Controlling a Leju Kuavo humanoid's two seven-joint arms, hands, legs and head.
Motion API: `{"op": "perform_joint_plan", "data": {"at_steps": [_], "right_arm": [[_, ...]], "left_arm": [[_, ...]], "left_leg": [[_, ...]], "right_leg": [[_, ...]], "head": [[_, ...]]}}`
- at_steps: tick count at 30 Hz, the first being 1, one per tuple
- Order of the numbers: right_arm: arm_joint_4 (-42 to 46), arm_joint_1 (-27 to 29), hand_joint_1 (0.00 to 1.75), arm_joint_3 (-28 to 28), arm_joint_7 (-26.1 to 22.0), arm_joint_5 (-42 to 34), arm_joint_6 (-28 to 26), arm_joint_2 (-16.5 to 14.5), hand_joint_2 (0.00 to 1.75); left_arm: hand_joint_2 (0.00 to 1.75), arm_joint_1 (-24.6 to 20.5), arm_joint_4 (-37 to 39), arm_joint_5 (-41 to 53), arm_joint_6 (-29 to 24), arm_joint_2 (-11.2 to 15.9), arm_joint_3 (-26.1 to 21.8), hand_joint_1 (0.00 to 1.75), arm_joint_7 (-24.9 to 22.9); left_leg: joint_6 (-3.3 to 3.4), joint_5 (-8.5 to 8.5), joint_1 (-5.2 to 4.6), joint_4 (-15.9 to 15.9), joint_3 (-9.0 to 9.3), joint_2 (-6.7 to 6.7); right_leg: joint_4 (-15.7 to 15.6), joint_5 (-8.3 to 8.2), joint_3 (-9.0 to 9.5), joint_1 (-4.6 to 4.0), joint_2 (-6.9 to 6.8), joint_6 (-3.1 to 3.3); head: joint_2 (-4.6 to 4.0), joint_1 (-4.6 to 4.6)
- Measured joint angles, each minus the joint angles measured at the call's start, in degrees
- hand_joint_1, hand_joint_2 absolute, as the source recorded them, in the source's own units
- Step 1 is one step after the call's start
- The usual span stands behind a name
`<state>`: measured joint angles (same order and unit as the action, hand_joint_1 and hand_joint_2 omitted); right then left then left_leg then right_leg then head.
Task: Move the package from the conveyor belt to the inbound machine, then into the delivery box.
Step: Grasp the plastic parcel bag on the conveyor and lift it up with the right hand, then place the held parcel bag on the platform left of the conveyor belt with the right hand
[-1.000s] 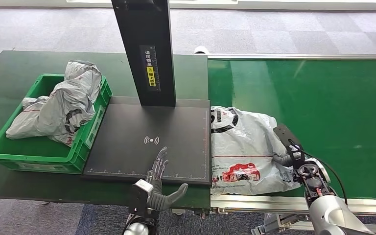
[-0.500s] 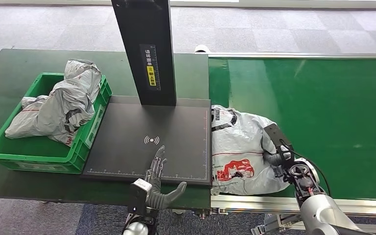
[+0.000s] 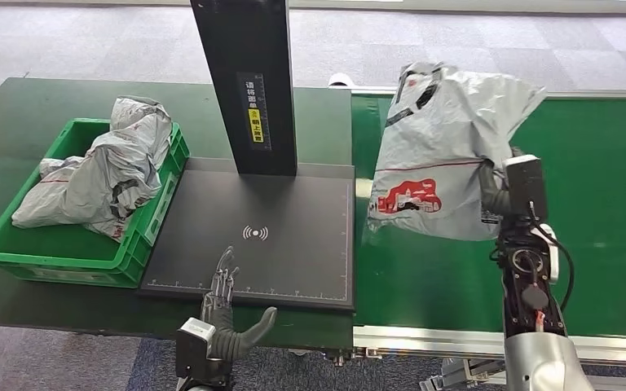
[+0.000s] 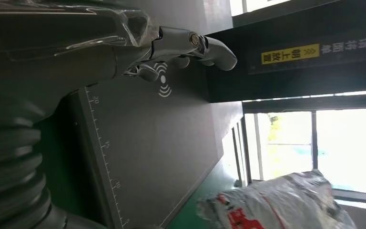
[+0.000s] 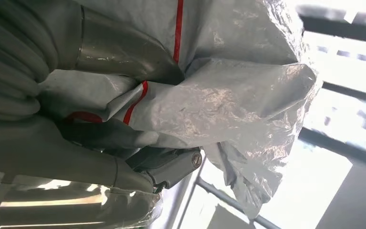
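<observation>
Above the conveyor belt point(image 3: 603, 204), I see the package point(image 3: 444, 147) hanging clear of the green surface, just beside the near right edge of the inbound machine point(image 3: 293, 236). My right hand point(image 3: 497, 191) grips it at its right side; from the right wrist camera the thumb and darker fingers point(image 5: 164, 164) are closed into bunched plastic. The package is a soft grey poly mailer — crinkled, glossy, slack, with a red printed picture low on its face, a thin red line across it and black print near the top corner. From the left wrist camera I see its lower end point(image 4: 276, 202) past the far edge of the platform.

The machine is a flat, matte black square platform with a white wireless symbol in the middle and a ruled scale along its edges; a tall black post point(image 3: 249, 81) with a yellow label rises from its far side. My left hand point(image 3: 224, 314) hovers at the platform's near edge, holding nothing, fingers straight and thumb spread to the side.

Left of the platform, touching it, sits the delivery box point(image 3: 16, 257) — a green rigid plastic crate. It holds grey packages point(image 3: 106, 175) of the same wrinkled film, heaped above the rim.
</observation>
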<state>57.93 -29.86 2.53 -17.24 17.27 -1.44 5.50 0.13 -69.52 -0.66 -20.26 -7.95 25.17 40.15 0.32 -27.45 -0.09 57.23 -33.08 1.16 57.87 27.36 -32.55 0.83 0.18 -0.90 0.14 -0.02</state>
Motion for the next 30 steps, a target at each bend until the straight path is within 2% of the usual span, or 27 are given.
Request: {"op": "perform_joint_plan", "data": {"at_steps": [2,4,7,10,14,18,24,30], "right_arm": [[12.24,6.3,1.75,1.88,-2.6,-4.42,-3.34,0.23,1.75],[22.56,11.34,1.75,3.96,-4.42,-8.5,-4.35,0.3,1.75],[31.8,14.09,1.75,4.95,-3.93,-12.52,0.56,0.25,1.75],[34.4,12.52,1.75,2.87,-1.65,-14.51,7.34,-0.2,1.75],[31.48,7.4,1.75,-3.22,0.86,-17.06,14.93,-2.06,1.75],[25.1,2.36,1.75,-9.35,2.72,-18.25,17.74,-5.3,1.75],[13.38,-4.24,1.75,-15.76,5.01,-20.08,19.46,-10.69,1.75],[4.81,-6.69,1.75,-19.98,5.17,-19.95,19.17,-14.92,1.75]], "left_arm": [[1.75,0.3,-3.23,1.43,1.27,1.1,-1.24,0.0,0.01],[1.75,-0.04,-6.63,2.07,1.94,1.86,-3.21,0.0,0.03],[1.75,-1.26,-11.62,2.3,0.97,2.62,-6.63,0.0,0.05],[1.75,-2.32,-15.58,2.58,-0.69,3.07,-9.01,0.0,0.07],[1.75,-3.18,-19.16,2.74,-2.58,3.32,-10.81,0.0,0.07],[1.75,-4.35,-20.47,2.35,-3.18,3.41,-12.17,0.0,0.07],[1.75,-6.75,-20.43,2.05,-3.1,3.41,-14.02,0.0,0.07],[1.75,-7.6,-19.57,2.45,-3.4,3.35,-15.57,0.0,0.05]], "left_leg": [[0.0,-0.02,-0.01,0.0,-0.13,0.14],[0.0,-0.05,-0.03,-0.01,-0.23,0.1],[-0.05,-0.11,-0.04,-0.05,-0.23,-0.37],[-0.08,-0.05,-0.02,-0.07,-0.1,-0.59],[-0.12,0.18,0.05,-0.06,-0.06,-0.56],[-0.15,0.25,0.1,-0.06,-0.08,-0.51],[-0.15,0.26,0.1,-0.05,-0.14,-0.53],[-0.16,0.25,0.1,-0.05,-0.22,-0.52]], "right_leg": [[0.0,0.05,-0.03,0.01,-0.13,-0.01],[0.0,0.05,-0.09,0.02,-0.11,0.0],[0.0,0.0,-0.13,0.02,0.29,0.07],[0.01,-0.09,-0.11,-0.01,0.53,0.14],[0.03,-0.22,-0.14,-0.07,0.53,0.17],[0.06,-0.26,-0.13,-0.11,0.49,0.2],[0.09,-0.27,-0.22,-0.12,0.5,0.22],[0.08,-0.26,-0.31,-0.12,0.49,0.22]], "head": [[-0.01,0.01],[-0.01,0.01],[0.0,-0.01],[0.0,-0.01],[0.0,0.01],[-0.01,0.01],[0.0,0.02],[-0.01,0.02]]}}
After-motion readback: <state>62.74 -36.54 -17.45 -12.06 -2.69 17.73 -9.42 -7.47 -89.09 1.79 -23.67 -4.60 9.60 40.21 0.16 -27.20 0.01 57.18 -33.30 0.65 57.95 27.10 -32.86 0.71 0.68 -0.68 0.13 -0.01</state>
